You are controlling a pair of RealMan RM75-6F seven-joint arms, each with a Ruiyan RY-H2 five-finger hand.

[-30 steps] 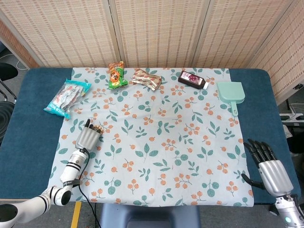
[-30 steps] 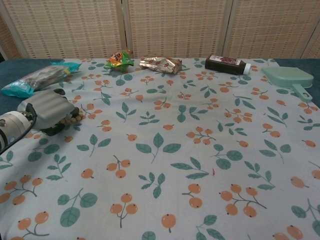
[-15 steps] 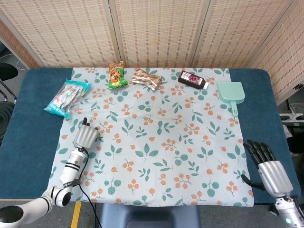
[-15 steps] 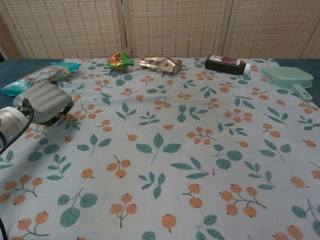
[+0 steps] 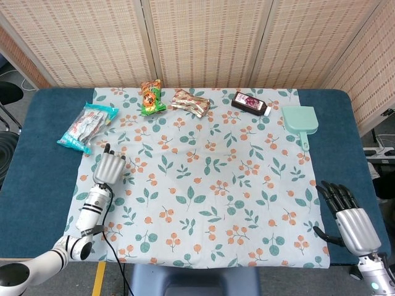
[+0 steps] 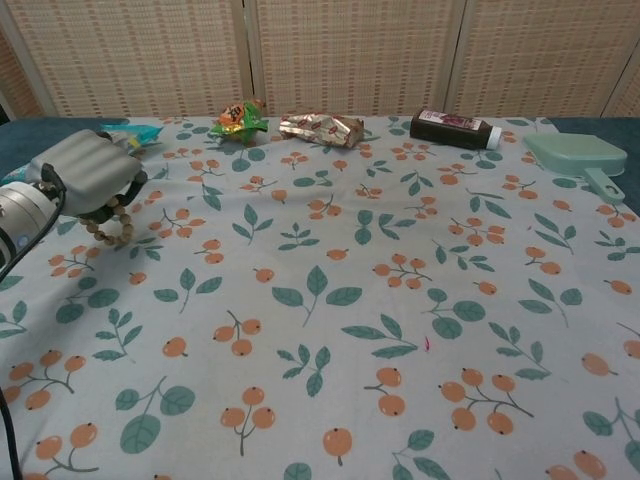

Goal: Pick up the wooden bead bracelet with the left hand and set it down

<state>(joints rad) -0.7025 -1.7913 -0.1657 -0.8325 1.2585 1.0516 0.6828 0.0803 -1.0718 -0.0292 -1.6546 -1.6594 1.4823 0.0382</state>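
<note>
Overhead, one floral tablecloth point(image 5: 203, 185) is covering the blue table point(image 5: 37, 185); printing on the packages is showing but is too small to read; one clear-and-teal snack bag point(image 5: 86, 126) is lying at the left edge; one mint dustpan point(image 5: 300, 120) is sitting far right; one dark bottle point(image 5: 250, 103) is lying on its side; one silvery wrapper point(image 5: 190, 102) and one green packet point(image 5: 151, 97) are lying along the back; the left hand point(image 6: 88, 175) is hanging above the cloth, fingers curled around the wooden bead bracelet point(image 6: 112, 228), which is dangling beneath; the right hand point(image 5: 349, 216) is holding nothing, fingers spread.
</note>
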